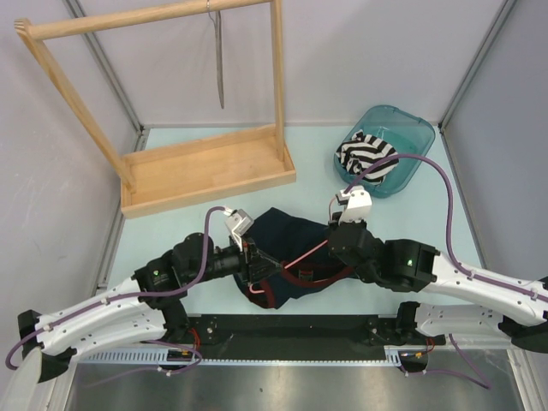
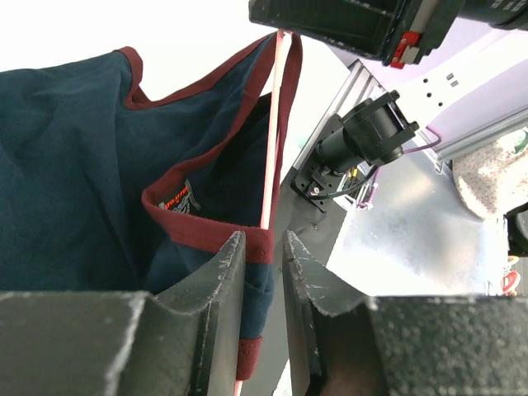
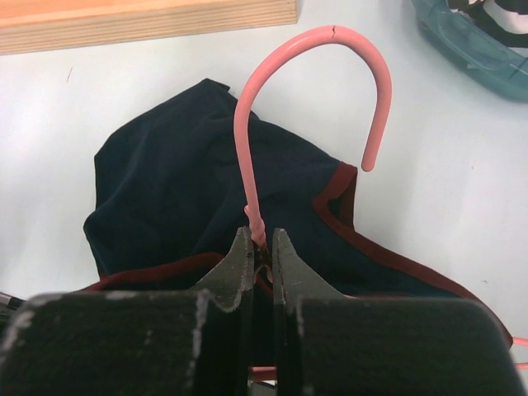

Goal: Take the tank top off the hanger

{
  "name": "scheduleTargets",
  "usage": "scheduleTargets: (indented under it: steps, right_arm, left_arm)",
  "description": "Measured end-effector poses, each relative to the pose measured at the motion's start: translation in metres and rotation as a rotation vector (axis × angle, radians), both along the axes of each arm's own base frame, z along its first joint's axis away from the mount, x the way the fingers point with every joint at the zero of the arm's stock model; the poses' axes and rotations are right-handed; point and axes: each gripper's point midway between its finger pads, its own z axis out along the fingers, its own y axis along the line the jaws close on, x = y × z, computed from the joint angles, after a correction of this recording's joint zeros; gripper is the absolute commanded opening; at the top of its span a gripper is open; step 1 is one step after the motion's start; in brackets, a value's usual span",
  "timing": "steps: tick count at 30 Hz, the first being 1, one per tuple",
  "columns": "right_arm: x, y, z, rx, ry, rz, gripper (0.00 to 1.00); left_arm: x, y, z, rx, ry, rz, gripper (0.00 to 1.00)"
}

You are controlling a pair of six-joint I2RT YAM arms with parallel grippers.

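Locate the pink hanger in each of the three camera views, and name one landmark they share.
Top external: pink hanger, a thin slanted line just below centre.
Left wrist: a thin rod running down the middle, beside the maroon trim.
Right wrist: its hook arches across the upper centre.
Shared landmark: the navy tank top.

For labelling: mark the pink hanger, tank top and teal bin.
pink hanger (image 3: 316, 35): right wrist view, top of hook.
tank top (image 3: 169, 198): right wrist view, navy body fabric.
teal bin (image 1: 409, 134): top external view, bare interior.
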Motion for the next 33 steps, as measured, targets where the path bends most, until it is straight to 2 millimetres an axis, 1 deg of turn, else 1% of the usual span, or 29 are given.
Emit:
scheduleTargets:
  steps: [3,7,14,15,16,18,21,22,25,29,31,33]
  right_arm:
    - [-0.001,0.0,-0.002,-0.004,0.005,0.004,0.0]
    - [-0.001,0.001,-0.003,-0.003,0.008,0.007,0.0]
    - [-0.001,0.001,-0.003,-0.003,0.009,0.007,0.0]
    - [-0.001,0.001,-0.003,-0.003,0.009,0.007,0.0]
    - [-0.001,0.001,-0.003,-0.003,0.009,0.007,0.0]
    - [-0.001,0.001,-0.003,-0.003,0.009,0.008,0.0]
    - [-0.001,0.001,-0.003,-0.003,0.01,0.008,0.0]
    - [-0.001,0.001,-0.003,-0.003,0.01,0.009,0.0]
    - [-0.001,0.001,-0.003,-0.003,0.011,0.01,0.0]
    - [-0.001,0.0,-0.004,-0.002,0.013,0.001,0.0]
    - [0.0,-0.003,-0.006,0.0,0.018,-0.02,0.0]
    - [0.001,-0.01,-0.009,0.007,0.031,-0.063,0.0]
  left_arm:
    - [0.0,0.0,0.001,-0.002,-0.001,0.0,0.24]
    - [0.0,-0.001,-0.002,0.006,0.004,-0.001,0.29]
    - [0.001,-0.002,-0.006,0.02,0.011,-0.001,0.25]
    - [0.001,-0.003,-0.007,0.022,0.012,-0.001,0.23]
    - [0.001,-0.003,-0.007,0.023,0.013,-0.001,0.19]
    - [0.001,-0.003,-0.008,0.026,0.015,-0.001,0.16]
    - [0.002,-0.003,-0.008,0.026,0.014,-0.001,0.07]
    - [0.002,-0.003,-0.008,0.026,0.015,-0.001,0.0]
    - [0.002,-0.003,-0.009,0.028,0.015,0.001,0.0]
    - [0.008,0.001,-0.011,0.043,0.01,0.044,0.0]
    - [0.01,0.006,-0.01,0.042,0.004,0.065,0.0]
    - [0.01,0.012,-0.002,0.021,-0.01,0.084,0.0]
